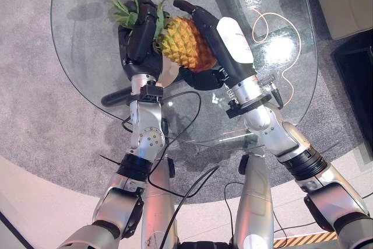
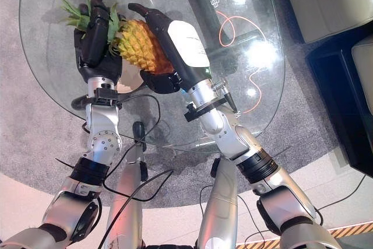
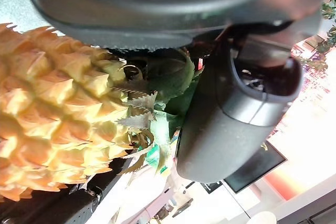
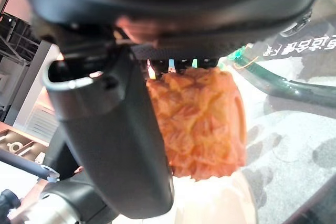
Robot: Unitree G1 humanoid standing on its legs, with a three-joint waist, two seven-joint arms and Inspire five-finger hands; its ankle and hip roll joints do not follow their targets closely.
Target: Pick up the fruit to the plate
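Left eye view: the pineapple is held above the glass table between both hands. The left hand curls around its leafy crown; the right hand wraps its yellow body, thumb beneath.

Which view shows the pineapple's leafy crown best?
The left eye view: the crown spreads past the left hand. The right eye view matches. The left wrist view catches a few leaves; the right wrist view shows the pineapple's body.

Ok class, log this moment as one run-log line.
pineapple: held above glass table | left hand: gripping crown end | right hand: gripping body
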